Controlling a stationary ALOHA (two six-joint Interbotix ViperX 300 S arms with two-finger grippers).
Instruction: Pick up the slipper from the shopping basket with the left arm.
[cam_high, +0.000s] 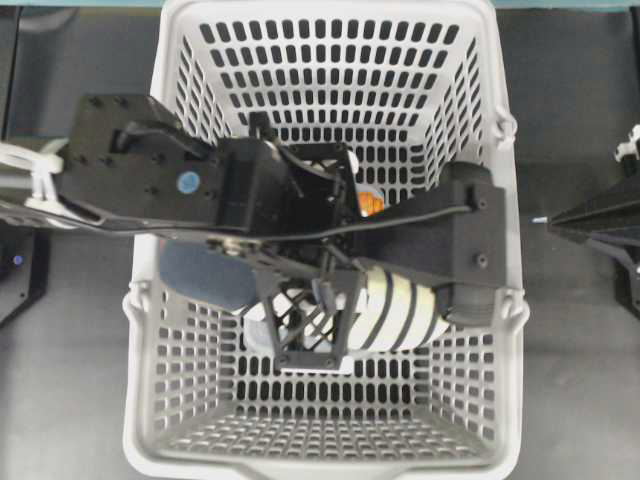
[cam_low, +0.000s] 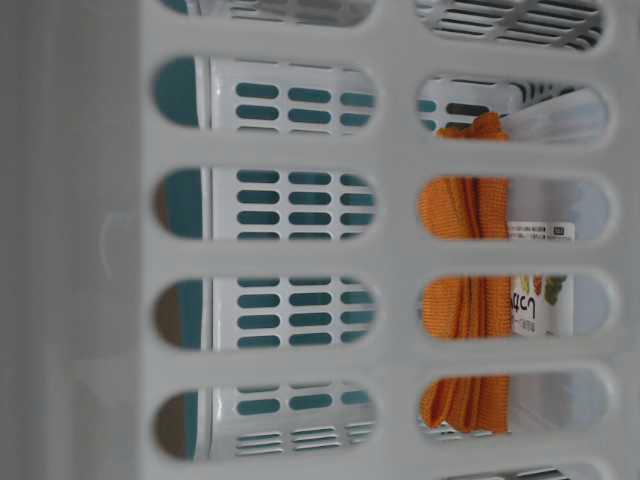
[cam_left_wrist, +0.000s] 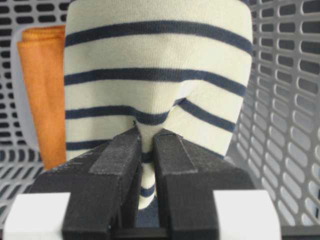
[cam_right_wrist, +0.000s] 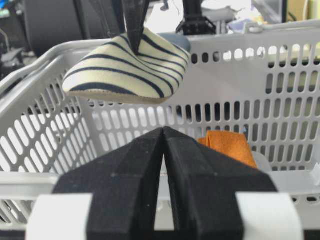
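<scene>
The slipper (cam_left_wrist: 155, 75), cream with navy stripes, fills the left wrist view. My left gripper (cam_left_wrist: 147, 132) is shut on a fold of its toe cover. From the right wrist view the slipper (cam_right_wrist: 125, 67) hangs at about the height of the shopping basket's rim (cam_right_wrist: 240, 42), held from above. In the overhead view the striped toe (cam_high: 400, 310) and navy heel (cam_high: 200, 275) show under the left arm (cam_high: 150, 170), inside the grey basket (cam_high: 330, 60). My right gripper (cam_right_wrist: 164, 131) is shut and empty, outside the basket's right side (cam_high: 560, 222).
A folded orange cloth (cam_left_wrist: 42, 90) lies on a clear plastic container in the basket, also seen in the right wrist view (cam_right_wrist: 227, 145) and through the wall slots (cam_low: 465, 300). The container beneath it has a white label. The basket walls (cam_left_wrist: 290, 100) stand close around the slipper.
</scene>
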